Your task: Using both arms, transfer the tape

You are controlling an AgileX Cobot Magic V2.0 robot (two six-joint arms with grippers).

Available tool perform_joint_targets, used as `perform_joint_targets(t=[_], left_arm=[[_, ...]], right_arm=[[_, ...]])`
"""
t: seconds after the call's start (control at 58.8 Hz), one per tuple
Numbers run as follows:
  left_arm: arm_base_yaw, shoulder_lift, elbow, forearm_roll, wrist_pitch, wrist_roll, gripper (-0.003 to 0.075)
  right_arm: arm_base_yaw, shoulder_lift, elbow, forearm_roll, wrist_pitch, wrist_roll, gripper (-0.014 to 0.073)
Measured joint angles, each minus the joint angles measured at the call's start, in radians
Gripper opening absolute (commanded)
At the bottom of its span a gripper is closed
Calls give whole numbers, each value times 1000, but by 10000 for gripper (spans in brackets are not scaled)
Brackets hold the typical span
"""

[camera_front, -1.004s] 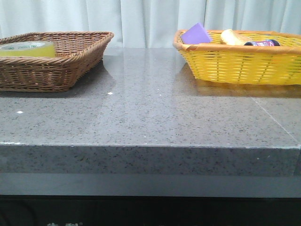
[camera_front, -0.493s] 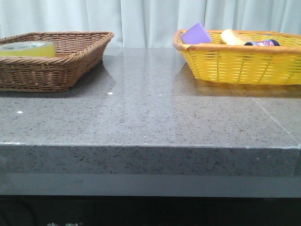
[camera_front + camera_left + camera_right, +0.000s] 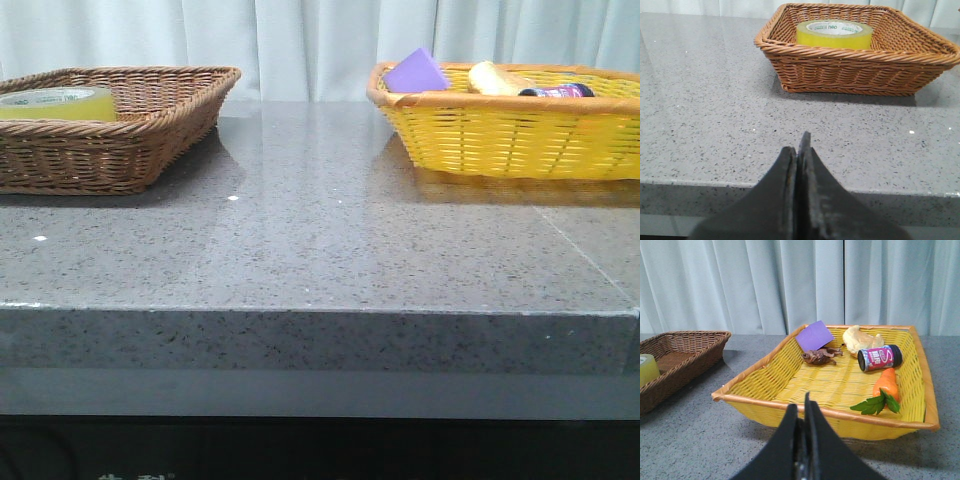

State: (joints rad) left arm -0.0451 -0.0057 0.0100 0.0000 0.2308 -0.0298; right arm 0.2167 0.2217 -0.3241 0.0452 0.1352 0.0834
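Note:
The tape (image 3: 58, 102), a wide yellow roll with a white core, lies flat in the brown wicker basket (image 3: 150, 125) at the table's far left. It also shows in the left wrist view (image 3: 834, 34) inside that basket (image 3: 850, 70), and at the edge of the right wrist view (image 3: 646, 367). My left gripper (image 3: 798, 147) is shut and empty, back near the table's front edge, well short of the basket. My right gripper (image 3: 801, 407) is shut and empty, in front of the yellow basket (image 3: 790, 407). Neither gripper shows in the front view.
The yellow basket (image 3: 500, 140) at the far right holds a purple block (image 3: 814, 335), a pale yellow lump (image 3: 860, 340), a small dark can (image 3: 879, 358), a toy carrot (image 3: 885, 387) and a brown figure (image 3: 819, 356). White curtains hang behind the grey stone table (image 3: 320, 250).

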Motion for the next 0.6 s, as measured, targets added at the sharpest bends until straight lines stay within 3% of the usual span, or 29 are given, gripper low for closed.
perform_joint_targets(t=[0.595], left_arm=[[4, 0, 0, 0, 0, 0, -20]], right_arm=[[0, 0, 0, -7, 0, 0, -122]])
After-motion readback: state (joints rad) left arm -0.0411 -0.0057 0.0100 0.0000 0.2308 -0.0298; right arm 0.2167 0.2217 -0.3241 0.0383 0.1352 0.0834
